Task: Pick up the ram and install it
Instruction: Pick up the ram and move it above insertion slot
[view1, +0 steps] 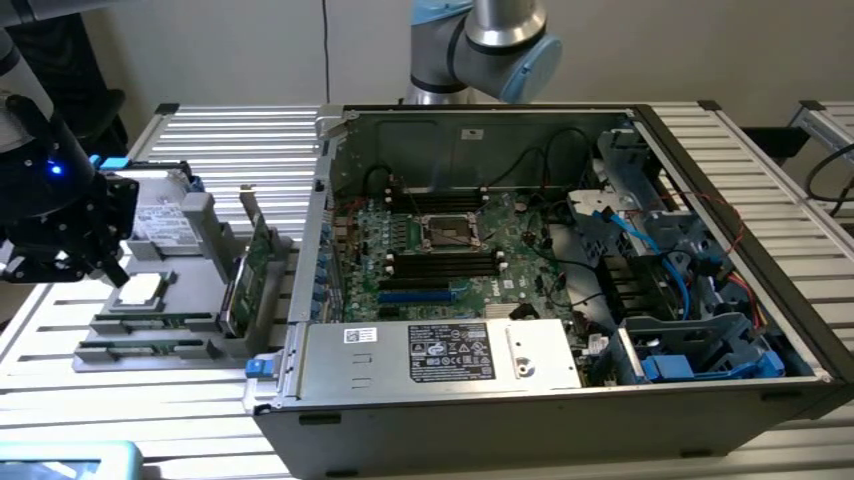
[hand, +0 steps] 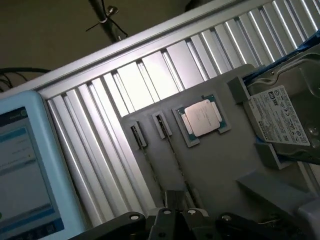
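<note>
Near closed gripper (hand: 172, 206) — perhaps beneath — the ram (view1: 158, 321).

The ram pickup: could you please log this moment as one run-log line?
gripper: shut, holding nothing, above parts tray | ram: in tray, not picked up | second stick: in tray beside it

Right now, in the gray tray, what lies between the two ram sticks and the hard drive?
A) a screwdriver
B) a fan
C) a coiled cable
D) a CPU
D: a square CPU with a silver lid sits in the tray, between the ram sticks and the hard drive.
</note>
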